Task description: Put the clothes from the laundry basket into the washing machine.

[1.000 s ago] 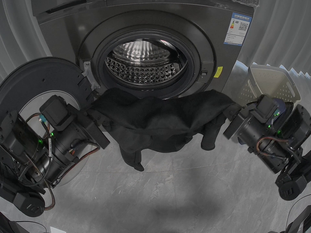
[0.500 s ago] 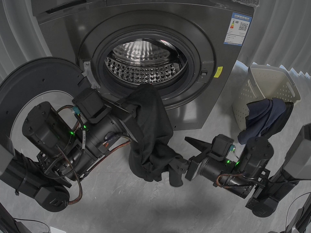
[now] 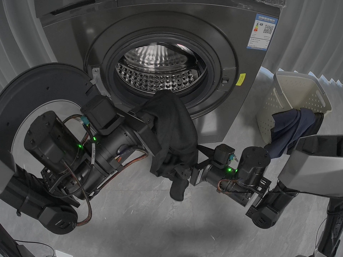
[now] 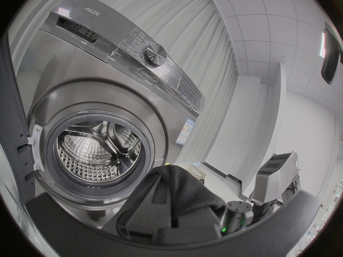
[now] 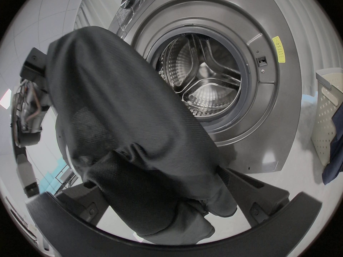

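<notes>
Standing open at the left, the round dark door point(image 3: 43, 86) of the grey front-loading washing machine point(image 3: 228, 36) leaves the way to the shiny perforated steel drum point(image 3: 160, 68) open. Just right of the door, the left gripper point(image 3: 144, 118) is clenched on the top of a black crumpled cloth garment point(image 3: 175, 132) and holds it up just before the lower rim of the drum opening. The garment hangs down from there, outside the machine; no part of it is past the rim yet. Below it, the right gripper point(image 3: 191, 165) is at the hanging lower end. Its fingers stand apart, with the cloth bunched between them, so it seems released and not pinching. Further right, on the floor beside the machine's right front corner, stands the pale perforated plastic laundry basket point(image 3: 303, 86). A dark blue garment point(image 3: 289, 125) hangs over its front edge. Judging from this, the task is at an early stage: the black garment must yet be pushed into the drum, and the blue one waits in the basket.
</notes>
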